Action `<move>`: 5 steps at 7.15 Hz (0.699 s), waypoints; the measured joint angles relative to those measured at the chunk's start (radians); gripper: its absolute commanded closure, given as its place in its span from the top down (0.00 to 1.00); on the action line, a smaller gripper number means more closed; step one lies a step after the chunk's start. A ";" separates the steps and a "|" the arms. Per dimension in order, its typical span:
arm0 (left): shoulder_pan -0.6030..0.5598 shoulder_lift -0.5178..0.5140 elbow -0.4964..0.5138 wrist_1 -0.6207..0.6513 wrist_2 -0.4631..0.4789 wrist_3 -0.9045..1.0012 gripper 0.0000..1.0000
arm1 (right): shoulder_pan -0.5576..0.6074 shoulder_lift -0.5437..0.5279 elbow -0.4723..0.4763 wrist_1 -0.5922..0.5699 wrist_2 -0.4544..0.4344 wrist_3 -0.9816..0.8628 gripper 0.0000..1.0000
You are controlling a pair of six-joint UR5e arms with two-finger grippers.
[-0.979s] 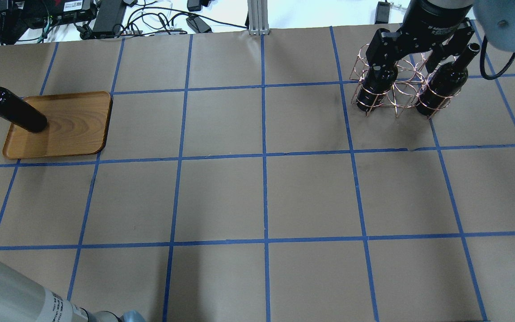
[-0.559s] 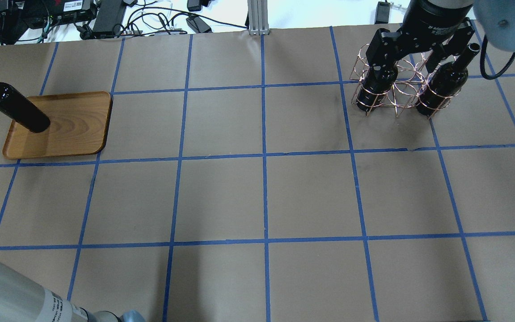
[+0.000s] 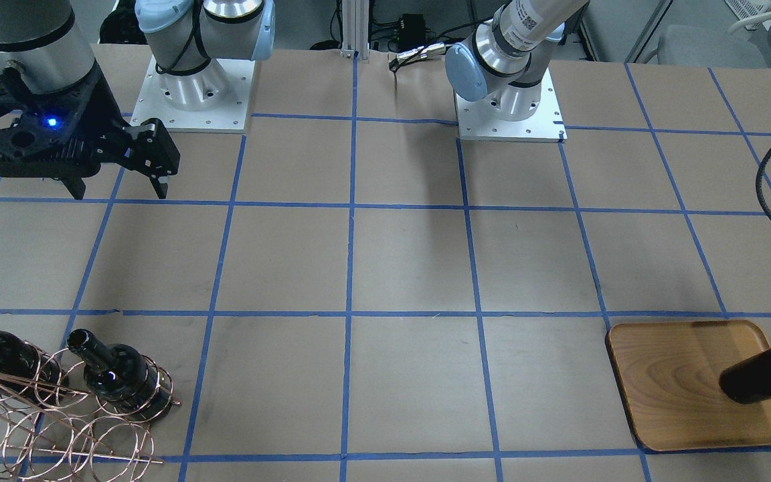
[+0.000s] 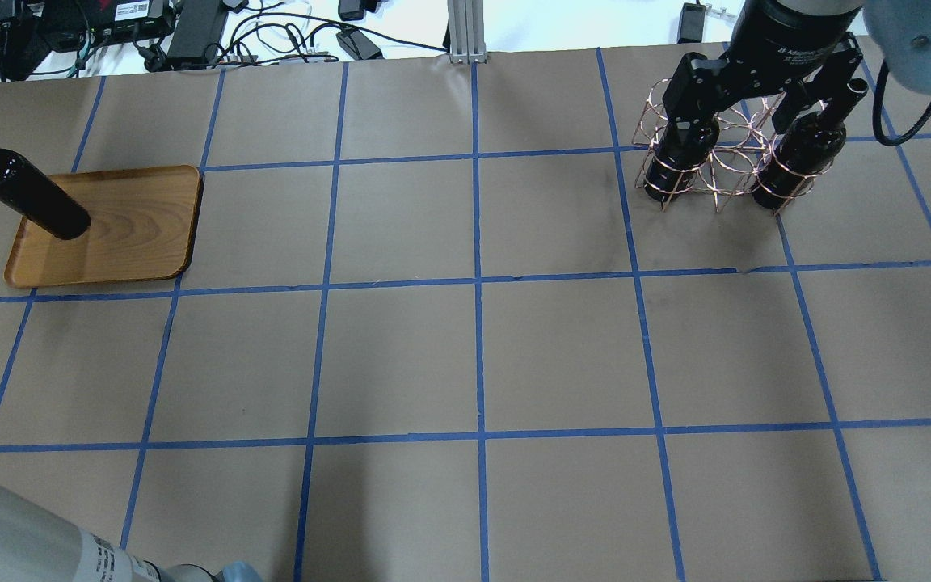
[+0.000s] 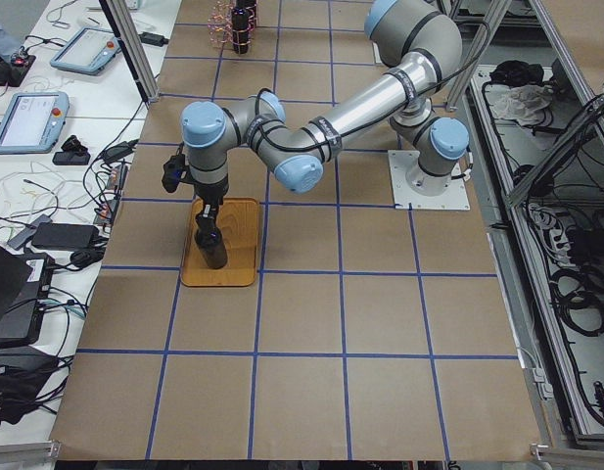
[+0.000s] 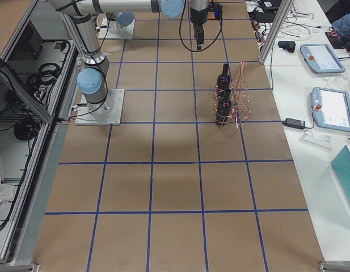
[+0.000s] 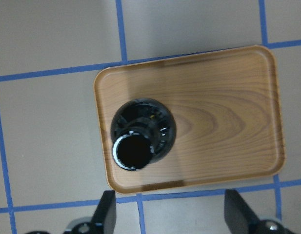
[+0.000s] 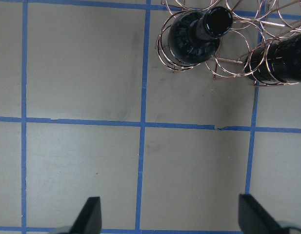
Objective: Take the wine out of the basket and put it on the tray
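Note:
One wine bottle [image 4: 29, 198] stands on the wooden tray [image 4: 142, 226] at the far left; it also shows in the left wrist view [image 7: 140, 139] on the tray [image 7: 228, 117]. My left gripper [image 7: 172, 219] hangs above it, open, its fingers [image 7: 105, 214] wide apart and not touching the bottle. Two more bottles [image 4: 676, 158] [image 4: 797, 158] stand in the copper wire basket [image 4: 716, 153] at the far right. My right gripper [image 4: 756, 113] hovers high above the basket, open and empty; the basket [image 8: 233, 63] lies at the top of its wrist view.
Cables and power supplies [image 4: 191, 32] lie beyond the table's far edge. An aluminium post [image 4: 465, 32] stands at the far middle. Blue tape lines mark a grid on the brown paper. My left arm's elbow [image 4: 13, 541] enters at the near left corner.
The bottle over the tray has shifted slightly to the right. My left arm's elbow has drawn back a little toward the near left corner. My right gripper has barely moved above the basket.

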 measured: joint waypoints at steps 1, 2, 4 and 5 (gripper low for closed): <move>-0.026 0.042 0.000 -0.072 0.000 -0.026 0.86 | 0.000 -0.002 0.001 0.001 0.001 0.000 1.00; -0.076 0.093 -0.007 -0.142 0.004 -0.093 0.92 | 0.000 -0.005 0.001 0.002 0.000 0.002 1.00; -0.235 0.200 -0.067 -0.203 0.027 -0.349 1.00 | 0.000 -0.008 0.009 -0.005 0.001 0.002 1.00; -0.328 0.254 -0.109 -0.215 0.033 -0.505 1.00 | 0.000 -0.008 0.013 -0.010 0.001 0.002 1.00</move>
